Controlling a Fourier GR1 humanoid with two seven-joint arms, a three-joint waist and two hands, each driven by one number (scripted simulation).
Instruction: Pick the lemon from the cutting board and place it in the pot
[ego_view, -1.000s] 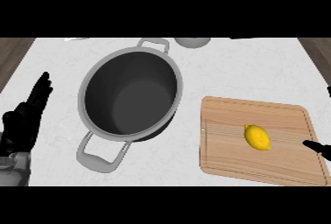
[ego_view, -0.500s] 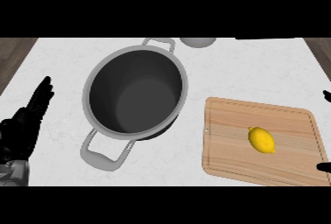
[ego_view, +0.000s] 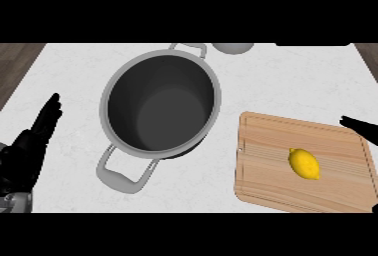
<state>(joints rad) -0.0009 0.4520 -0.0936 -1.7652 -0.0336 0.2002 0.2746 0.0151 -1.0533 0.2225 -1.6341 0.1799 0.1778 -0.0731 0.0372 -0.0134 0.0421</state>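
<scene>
**A:** One small yellow lemon (ego_view: 304, 163) sits near the middle of the light wooden cutting board (ego_view: 266, 190), nothing touching it. The big grey metal pot (ego_view: 118, 112) with the two loop handles is to the board's left on the white speckled counter (ego_view: 288, 80), dark and empty inside as far as I can see. So I'd say the pick hasn't started.

**B:** Where are the hands?

**A:** The black left hand (ego_view: 29, 147) is at the left edge of the view, fingers straight and pointing up, holding nothing, just resting well away from the pot. Of the right hand (ego_view: 359, 125) only a dark finger shows, poking in at the right edge over the board's far corner. It's not touching the lemon. Can't tell how open it is, too little of it is in view.

**B:** What could go sideways?

**A:** My guess: the lemon is round-ish and lies loose on a flat board, so fingers coming in from the side could nudge it and send it rolling away before they close. Also, the pot's rim stands up just beside the board, so carrying the lemon across too low could clip that rim. There's also a small grey round thing (ego_view: 233, 47) at the top edge, half cut off, no idea what it is.
</scene>
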